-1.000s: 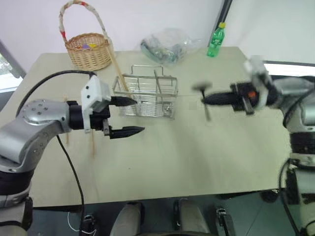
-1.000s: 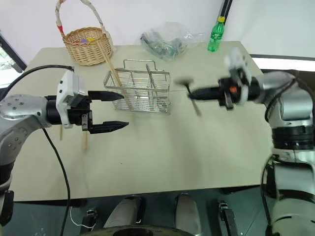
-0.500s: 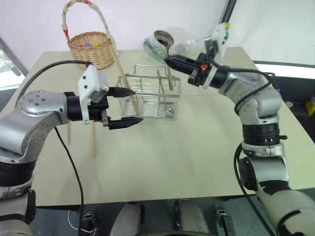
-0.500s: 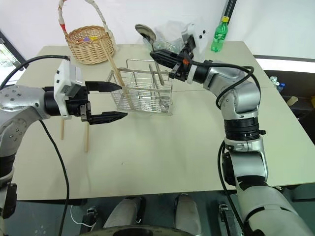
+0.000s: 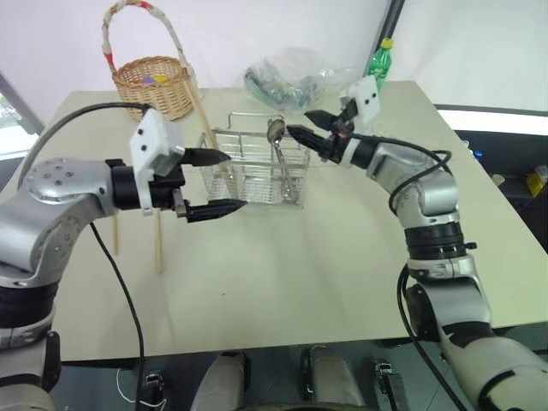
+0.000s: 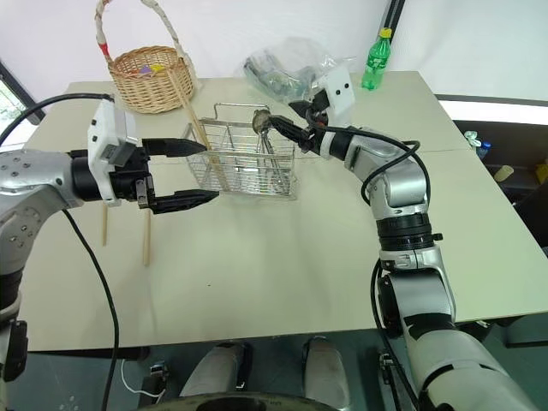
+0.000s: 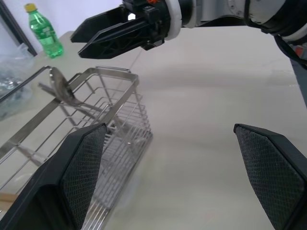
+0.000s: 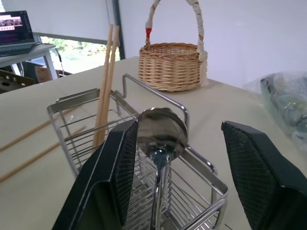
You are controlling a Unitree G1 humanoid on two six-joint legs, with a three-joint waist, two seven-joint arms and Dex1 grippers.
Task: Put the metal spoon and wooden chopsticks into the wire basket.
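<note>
The wire basket (image 5: 257, 171) stands mid-table. In it the metal spoon (image 5: 276, 130) stands handle down, with its bowl (image 8: 162, 133) above the rim. My right gripper (image 5: 298, 122) hovers open just behind the bowl, and nothing is between its fingers. Two wooden chopsticks (image 5: 199, 110) lean out of the basket's left end. Two more chopsticks (image 5: 157, 241) lie flat on the table to the left. My left gripper (image 5: 235, 180) is open at the basket's left end, its fingertips on either side of the corner, and holds nothing.
A round wicker basket (image 5: 156, 86) with a tall handle sits at the back left. A clear plastic bag (image 5: 291, 79) and a green bottle (image 5: 375, 70) stand behind the wire basket. Bare table stretches in front and to the right.
My right gripper swung in from the right with the spoon, came down to the wire basket and opened. The spoon now stands in the basket. My left gripper has stayed put.
</note>
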